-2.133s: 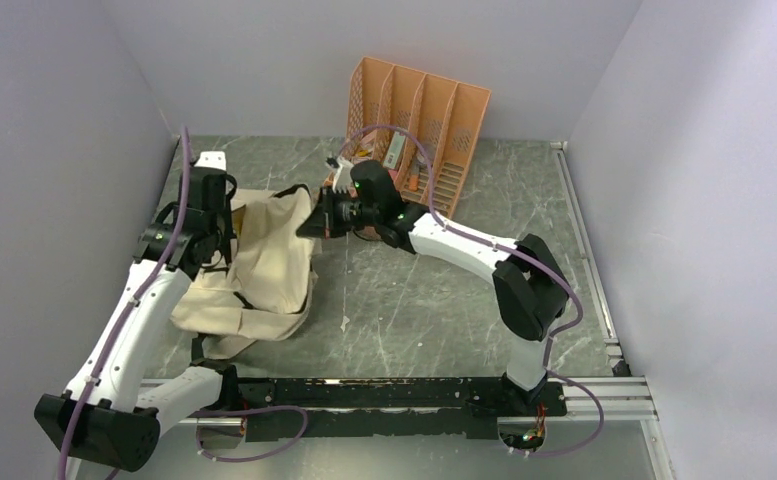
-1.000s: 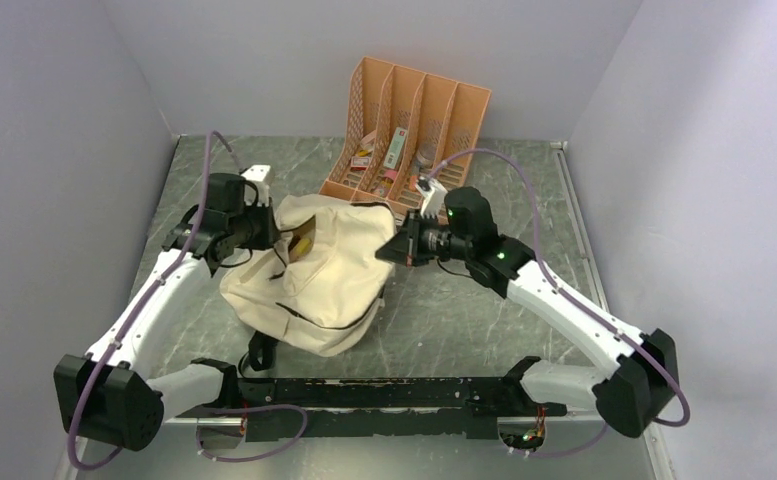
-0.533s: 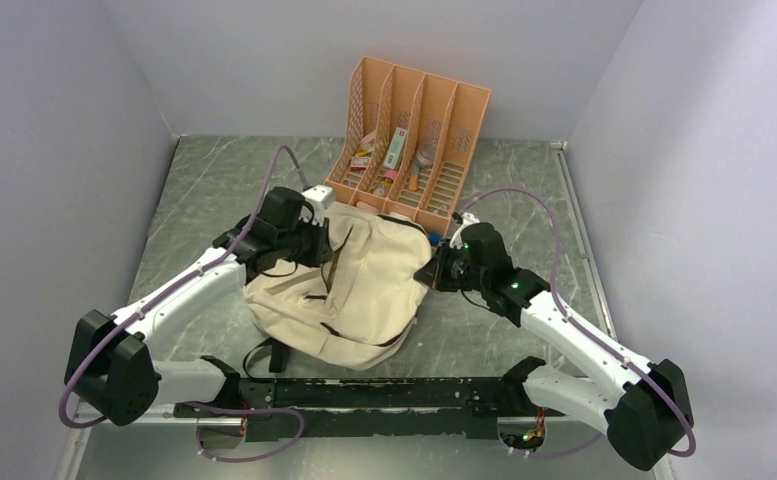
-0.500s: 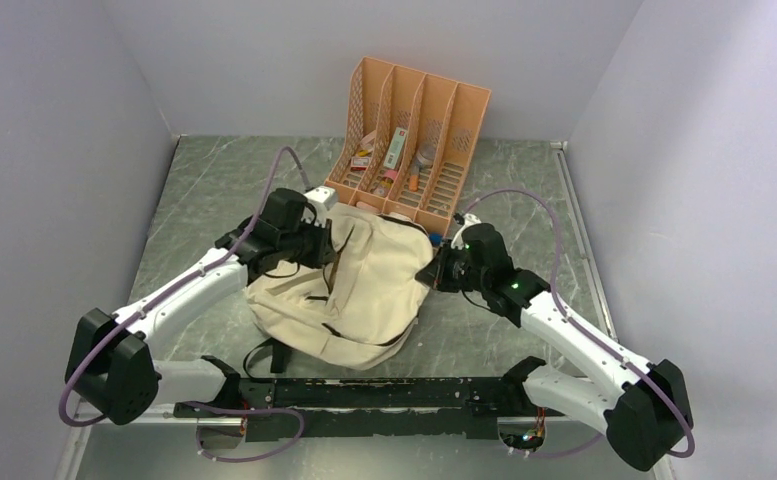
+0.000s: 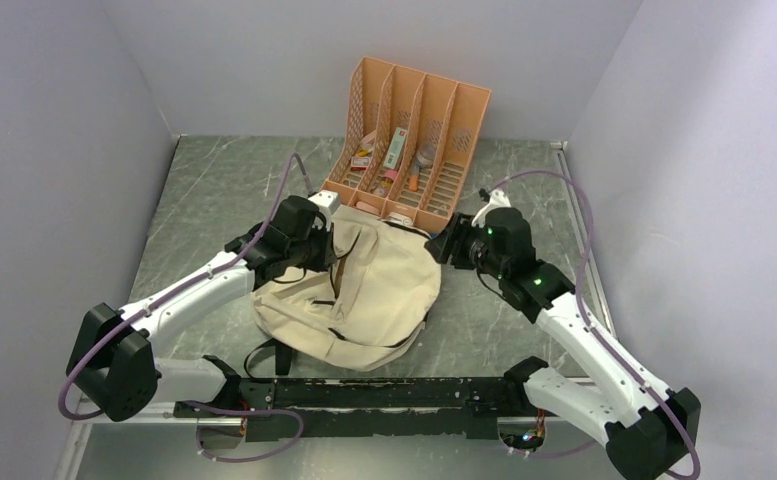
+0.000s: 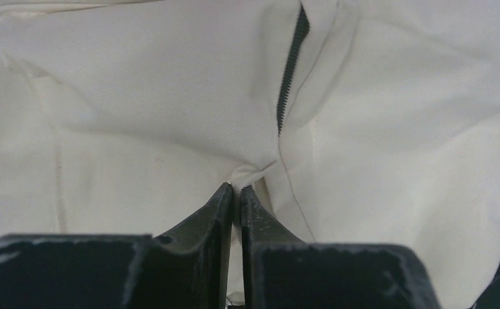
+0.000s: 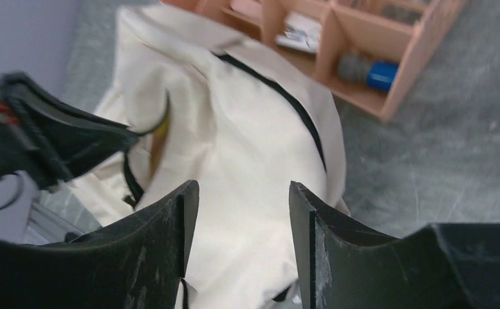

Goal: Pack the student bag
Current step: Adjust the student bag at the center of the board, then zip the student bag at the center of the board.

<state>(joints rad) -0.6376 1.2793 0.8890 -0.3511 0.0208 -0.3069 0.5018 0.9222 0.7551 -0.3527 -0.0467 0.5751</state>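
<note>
We could not see inside the student bag; its straps lay mostly under it. The left wrist view cut off all but a patch of its fabric, and the items in the orange organizer were too small for us to name

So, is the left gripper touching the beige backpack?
Touching. The left wrist view shows the left gripper pinching a fold of the beige backpack fabric between its closed fingers.

White arms, black joints, purple cables
</note>
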